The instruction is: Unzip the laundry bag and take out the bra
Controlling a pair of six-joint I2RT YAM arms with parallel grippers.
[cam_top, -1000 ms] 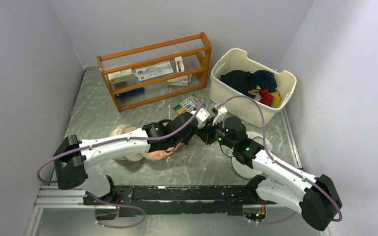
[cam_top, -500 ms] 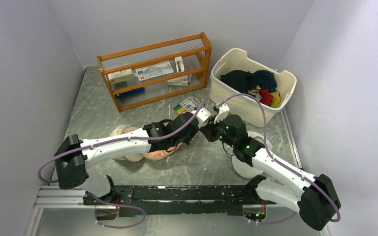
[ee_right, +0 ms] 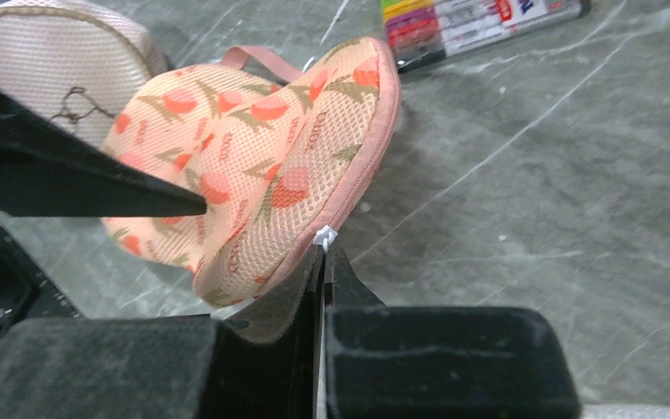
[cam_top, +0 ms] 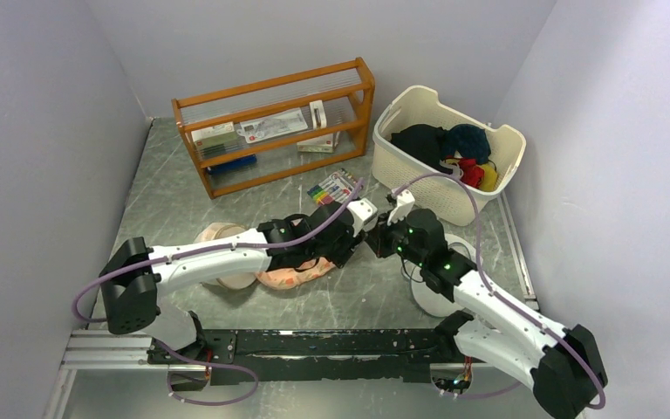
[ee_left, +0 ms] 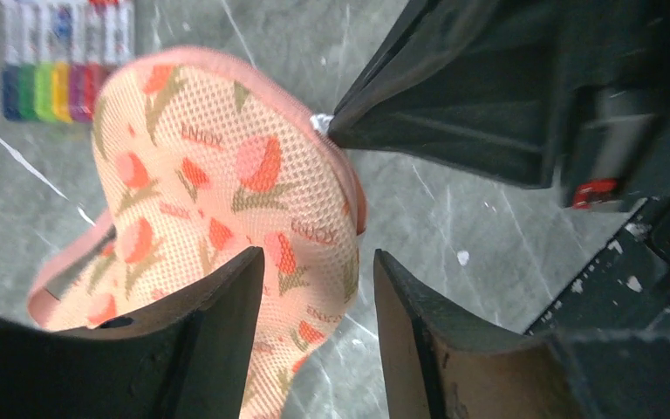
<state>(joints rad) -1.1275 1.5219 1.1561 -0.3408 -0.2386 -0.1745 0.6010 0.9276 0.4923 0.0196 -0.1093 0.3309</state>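
Peach padded mesh laundry bag with orange-red flowers and a pink bound edge (ee_right: 253, 166) sits mid tabletop (cam_top: 183, 192), a bit toward the near edge, with one lobe tipped up off the surface. My right gripper (ee_right: 324, 257) is clenched on the small white zip pull (ee_right: 324, 236) at the bag's rim. My left gripper (ee_left: 318, 262) has its fingers parted over the floral face, clamping nothing. No bra visible, so I take it to be zipped inside. I judge the bag light, soft and floppy, so it will drag after the pull unless it is pinned. The best hold is the pink binding just beside the zip, not the springy mesh. The beige domed mesh pouch (cam_top: 218, 237) touches the bag's left side. The pack of coloured markers (cam_top: 331, 187) lies near, toward the far edge.
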